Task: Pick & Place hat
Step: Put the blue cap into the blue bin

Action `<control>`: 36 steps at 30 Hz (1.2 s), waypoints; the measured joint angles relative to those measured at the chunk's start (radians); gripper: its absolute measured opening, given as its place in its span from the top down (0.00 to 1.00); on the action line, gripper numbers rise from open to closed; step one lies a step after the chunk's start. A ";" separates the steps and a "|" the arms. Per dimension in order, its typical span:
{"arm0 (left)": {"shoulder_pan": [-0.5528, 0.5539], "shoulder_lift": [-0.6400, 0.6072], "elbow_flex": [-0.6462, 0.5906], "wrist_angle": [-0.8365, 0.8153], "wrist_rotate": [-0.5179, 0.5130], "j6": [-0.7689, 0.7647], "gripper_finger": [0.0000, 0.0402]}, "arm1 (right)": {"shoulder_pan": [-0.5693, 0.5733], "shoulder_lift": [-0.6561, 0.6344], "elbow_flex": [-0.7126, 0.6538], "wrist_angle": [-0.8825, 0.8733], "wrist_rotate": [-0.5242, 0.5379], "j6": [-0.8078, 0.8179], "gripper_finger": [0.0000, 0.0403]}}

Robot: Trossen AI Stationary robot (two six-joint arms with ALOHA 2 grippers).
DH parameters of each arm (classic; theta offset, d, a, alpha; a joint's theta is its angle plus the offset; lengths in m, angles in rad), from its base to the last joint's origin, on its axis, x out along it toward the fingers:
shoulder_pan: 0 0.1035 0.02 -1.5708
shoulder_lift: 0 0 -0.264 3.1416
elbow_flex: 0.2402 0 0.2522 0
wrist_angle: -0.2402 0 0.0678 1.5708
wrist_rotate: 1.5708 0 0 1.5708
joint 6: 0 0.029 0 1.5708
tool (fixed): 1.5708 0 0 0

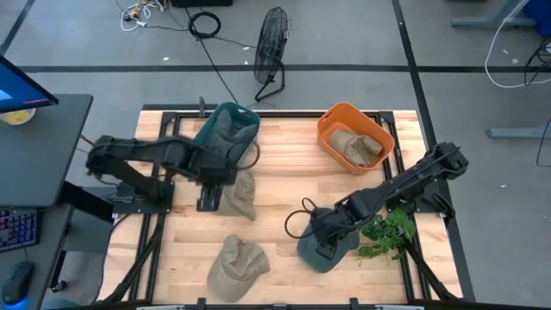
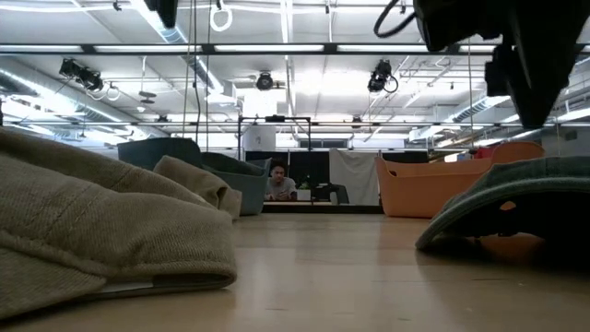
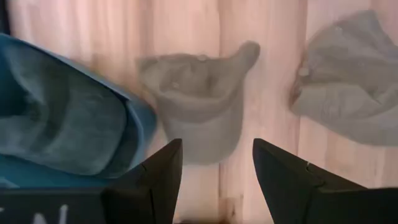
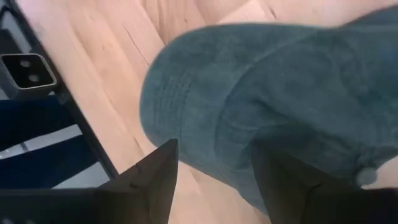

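A blue-grey hat (image 1: 320,251) lies on the table near its near-right side, the brim towards the near edge. My right gripper (image 1: 327,241) hangs open just above it; in the right wrist view its fingers (image 4: 214,152) stand over the hat's brim (image 4: 186,106) and crown (image 4: 292,81), and the low view shows a gap above the hat (image 2: 516,198). My left gripper (image 1: 209,198) is open beside a tan hat (image 1: 242,195), which is ahead of the fingers (image 3: 217,165) in the left wrist view (image 3: 199,106).
A teal basket (image 1: 225,129) holding a hat stands at the far left, an orange basket (image 1: 325,138) with a tan hat (image 1: 357,148) at the far right. Another tan hat (image 1: 237,267) lies by the near edge. A green plant sprig (image 1: 387,232) lies right of the blue-grey hat. A person (image 2: 279,183) sits beyond the table.
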 joint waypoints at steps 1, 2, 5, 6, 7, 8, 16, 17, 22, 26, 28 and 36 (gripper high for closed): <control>-0.011 -0.030 -0.070 0.071 0.000 -0.015 0.50 | 0.004 0.011 0.000 0.001 -0.001 0.012 0.49; -0.020 -0.062 -0.141 0.156 0.002 -0.032 0.50 | 0.006 0.022 0.000 0.005 -0.005 0.017 0.49; -0.043 -0.165 -0.342 0.407 0.042 -0.089 0.50 | 0.011 0.053 0.000 0.008 -0.008 0.041 0.50; -0.047 -0.196 -0.408 0.493 0.045 -0.113 0.50 | 0.011 0.064 0.000 0.009 -0.008 0.045 0.50; -0.051 -0.222 -0.474 0.566 0.047 -0.138 0.50 | 0.010 0.077 0.000 0.007 -0.004 0.046 0.50; -0.055 -0.240 -0.536 0.636 0.048 -0.157 0.50 | 0.010 0.090 0.000 0.006 0.000 0.048 0.50; -0.060 -0.295 -0.874 1.073 0.050 -0.264 0.50 | 0.009 0.203 0.004 0.032 0.023 0.034 0.51; -0.060 -0.295 -0.890 1.097 0.051 -0.277 0.50 | 0.008 0.211 0.004 0.043 0.008 0.027 0.53; -0.060 -0.293 -0.912 1.116 0.081 -0.299 0.50 | 0.002 0.208 0.004 0.062 -0.029 -0.005 0.76; -0.060 -0.293 -0.911 1.144 0.083 -0.297 0.50 | -0.020 0.192 0.003 0.058 -0.039 -0.014 0.96; -0.060 -0.293 -0.911 1.154 0.083 -0.299 0.50 | -0.038 0.177 0.000 0.052 -0.038 -0.009 0.95; -0.062 -0.293 -0.911 1.208 0.084 -0.449 0.50 | -0.149 0.047 -0.001 0.076 0.032 -0.014 0.98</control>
